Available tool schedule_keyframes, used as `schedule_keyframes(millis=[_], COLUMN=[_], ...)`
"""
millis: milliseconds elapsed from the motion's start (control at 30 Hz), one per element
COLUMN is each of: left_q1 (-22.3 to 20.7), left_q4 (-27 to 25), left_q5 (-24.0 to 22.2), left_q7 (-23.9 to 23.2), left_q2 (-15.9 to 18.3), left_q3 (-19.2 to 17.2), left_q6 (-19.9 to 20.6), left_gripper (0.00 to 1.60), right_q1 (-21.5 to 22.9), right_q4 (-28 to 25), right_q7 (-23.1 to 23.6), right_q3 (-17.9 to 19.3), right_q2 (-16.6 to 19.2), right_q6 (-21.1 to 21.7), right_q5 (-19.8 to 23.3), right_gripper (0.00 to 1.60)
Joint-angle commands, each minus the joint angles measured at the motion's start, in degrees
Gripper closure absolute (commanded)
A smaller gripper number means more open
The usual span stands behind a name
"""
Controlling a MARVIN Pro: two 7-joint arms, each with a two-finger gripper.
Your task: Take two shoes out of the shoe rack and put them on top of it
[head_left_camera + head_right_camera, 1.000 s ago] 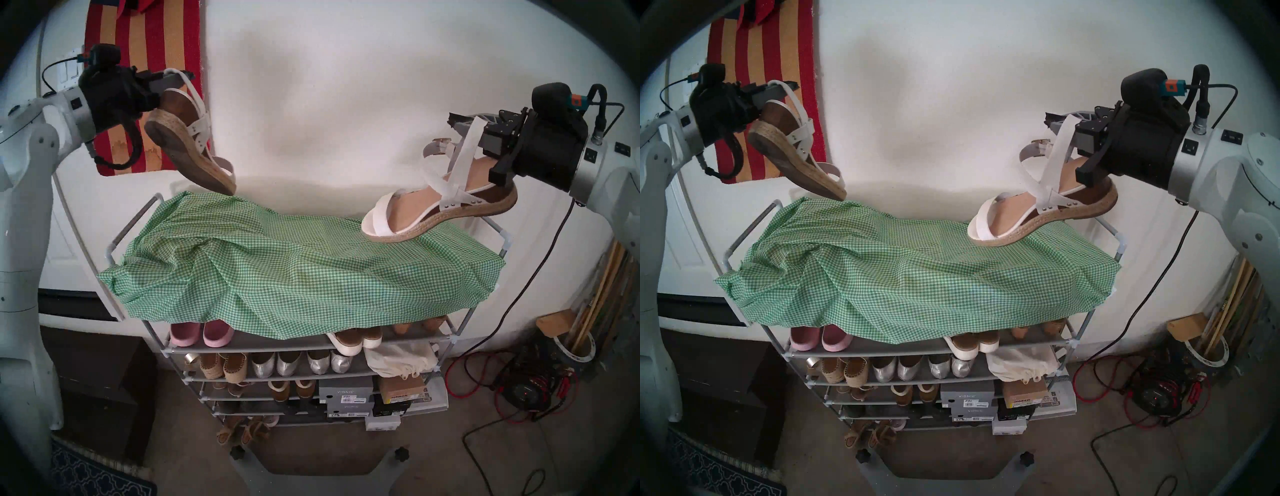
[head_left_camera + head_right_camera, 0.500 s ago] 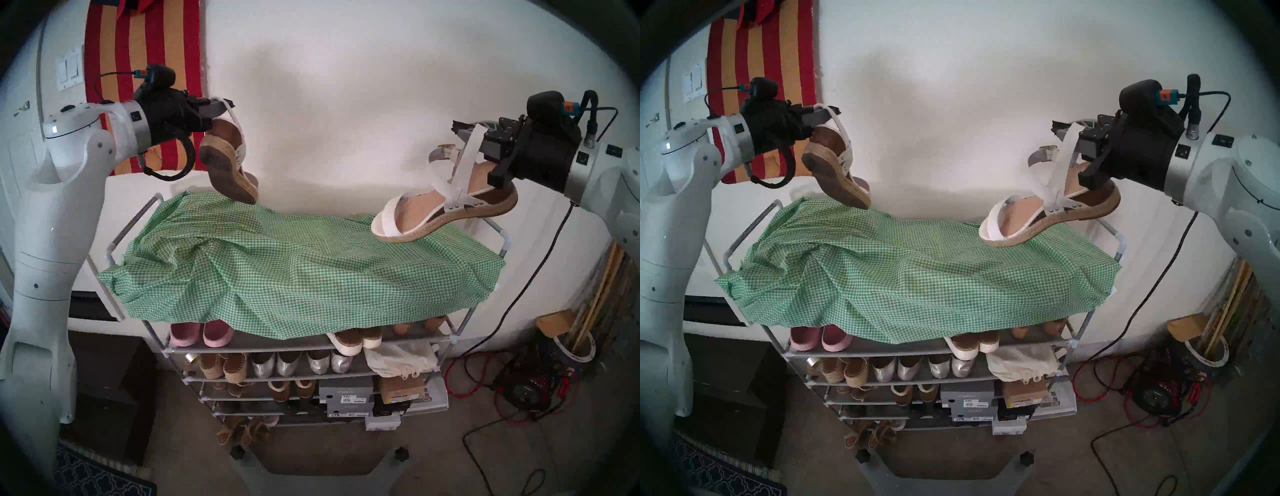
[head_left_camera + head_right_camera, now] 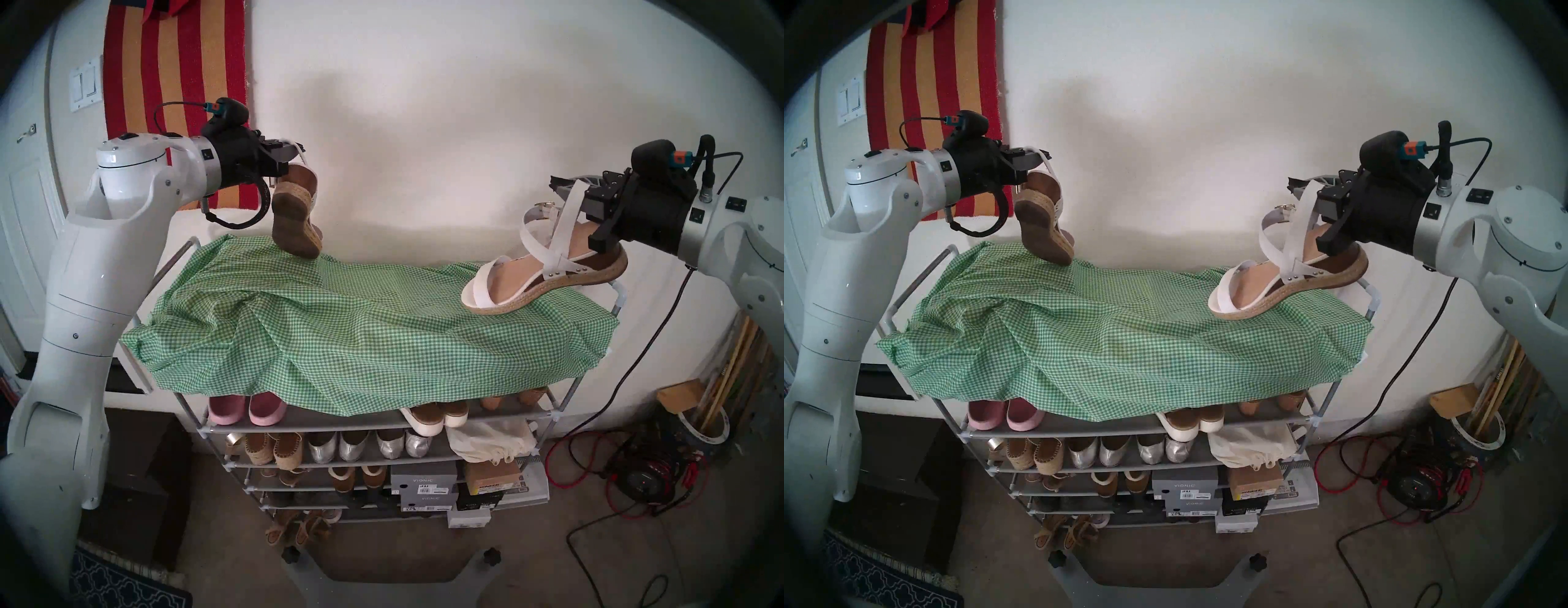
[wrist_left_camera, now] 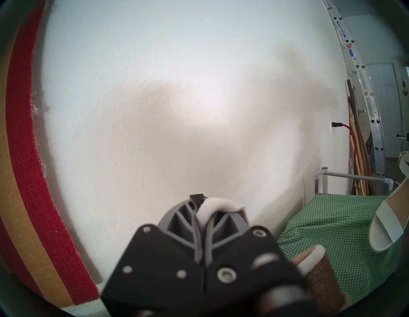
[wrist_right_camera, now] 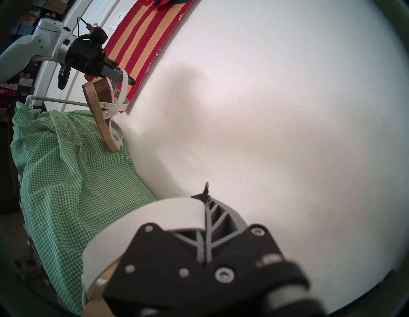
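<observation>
Two wedge sandals with white straps hang over the shoe rack (image 3: 617, 293), whose top wears a green gingham cloth (image 3: 360, 331). My left gripper (image 3: 297, 146) (image 4: 199, 199) is shut on the ankle strap of the left sandal (image 3: 295, 216) (image 3: 1043, 225). That sandal dangles toe down, with its toe at the cloth's back left. My right gripper (image 3: 555, 180) (image 5: 205, 194) is shut on the strap of the right sandal (image 3: 547, 271) (image 3: 1289, 284). Its toe hovers over the cloth at the right end, and its heel is raised over the side rail.
The white wall stands close behind the rack, with a red and yellow striped rug (image 3: 169, 85) hanging at the left. Lower shelves hold pink shoes (image 3: 248, 407), silver flats (image 3: 339, 446) and shoe boxes (image 3: 424, 479). Cables and a cord reel (image 3: 645, 479) lie on the floor at the right.
My left arm has swung right and down, carrying its sandal from beside the rug to over the rack's back left. The right sandal has sunk a little toward the cloth.
</observation>
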Motion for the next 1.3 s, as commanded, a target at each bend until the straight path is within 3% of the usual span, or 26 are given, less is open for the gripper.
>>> schedule_keyframes(millis=[0, 233, 767, 800, 833, 1267], left_q1=[-2.82, -3.84, -5.32, -5.31, -5.39, -6.91], left_q4=[0.60, 1.33, 1.31, 1.21, 1.19, 0.93], left_q5=[1.69, 2.84, 4.90, 5.07, 5.21, 7.09], left_q7=[-0.99, -2.76, -11.61, -12.18, -12.64, -19.18], left_q2=[1.30, 3.60, 9.41, 9.69, 9.92, 13.22], left_q3=[1.91, 2.99, 4.76, 4.99, 5.12, 7.65], left_q6=[0.45, 1.13, 4.02, 4.14, 4.23, 4.84], left_gripper=[1.60, 1.60, 1.60, 0.60, 0.38, 0.38], right_q1=[1.11, 1.71, 2.49, 2.54, 2.59, 3.47], right_q4=[-0.18, -0.18, 0.08, 0.10, 0.13, 0.74], right_q7=[0.25, 0.31, 0.66, 0.69, 0.73, 1.09], right_q3=[-0.42, -1.14, -2.87, -2.95, -3.03, -4.15], right_q2=[0.16, 0.20, 0.28, 0.28, 0.29, 0.31], right_q6=[-0.80, -0.93, -1.34, -1.37, -1.40, -1.87], right_q5=[-1.10, -2.01, -4.03, -4.13, -4.22, -5.63], right_gripper=[1.60, 1.60, 1.60, 1.60, 1.60, 1.60])
